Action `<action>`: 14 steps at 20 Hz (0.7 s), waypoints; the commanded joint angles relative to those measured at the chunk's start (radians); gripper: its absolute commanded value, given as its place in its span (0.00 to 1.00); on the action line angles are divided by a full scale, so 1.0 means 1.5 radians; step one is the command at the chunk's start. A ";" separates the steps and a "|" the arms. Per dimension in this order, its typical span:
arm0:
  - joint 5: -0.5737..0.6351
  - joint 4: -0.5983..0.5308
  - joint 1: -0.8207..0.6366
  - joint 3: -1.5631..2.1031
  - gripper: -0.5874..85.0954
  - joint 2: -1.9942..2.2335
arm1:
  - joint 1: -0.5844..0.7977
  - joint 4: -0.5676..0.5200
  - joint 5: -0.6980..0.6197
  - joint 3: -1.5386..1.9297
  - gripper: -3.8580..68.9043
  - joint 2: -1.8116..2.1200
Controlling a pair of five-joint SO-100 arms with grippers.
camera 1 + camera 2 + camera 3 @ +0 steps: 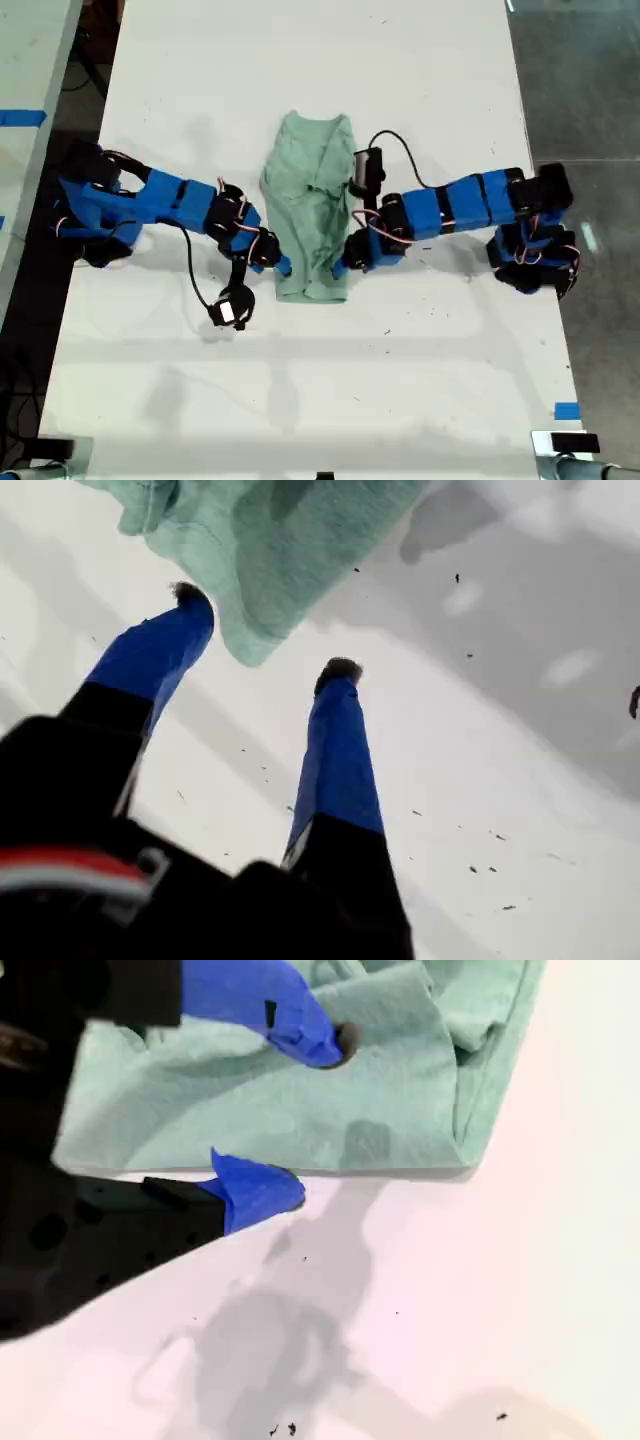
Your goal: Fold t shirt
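T shirt (310, 200) is soft, light, limp; first gripper (265, 632) and second gripper (312, 1118), jaws apart, should pinch its corners.

Two blue-and-black arms reach inward from opposite sides of the exterior view, my first gripper (262, 630) with jaws spread apart, my second gripper (310, 1120) likewise parted, both angled low.

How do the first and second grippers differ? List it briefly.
My first gripper has both fingers over bare table, flanking a t shirt corner; my second gripper has one finger over the cloth, one over the table. My first gripper meets a corner, my second gripper a straight edge. Both are open, gripping nothing.
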 commanded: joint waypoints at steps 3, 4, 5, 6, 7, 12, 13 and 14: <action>0.033 -0.061 -0.052 -0.048 0.25 -0.095 | -0.013 -0.059 -0.020 -0.058 0.37 -0.069; 0.042 -0.066 -0.057 -0.063 0.24 -0.120 | -0.014 -0.063 -0.020 -0.061 0.37 -0.079; 0.052 -0.070 -0.056 -0.083 0.19 -0.148 | -0.015 -0.067 -0.017 -0.062 0.36 -0.085; 0.039 -0.054 -0.051 -0.112 0.01 -0.180 | -0.015 -0.070 -0.017 -0.062 0.36 -0.089; 0.035 -0.050 -0.041 -0.136 0.01 -0.206 | -0.015 -0.070 -0.015 -0.062 0.36 -0.090; 0.032 -0.002 -0.018 -0.241 0.01 -0.274 | -0.021 -0.099 -0.006 -0.062 0.35 -0.121; 0.032 -0.001 -0.017 -0.242 0.01 -0.274 | -0.024 -0.110 -0.004 -0.062 0.35 -0.132; 0.030 -0.001 -0.015 -0.243 0.01 -0.273 | -0.025 -0.123 -0.006 -0.065 0.33 -0.144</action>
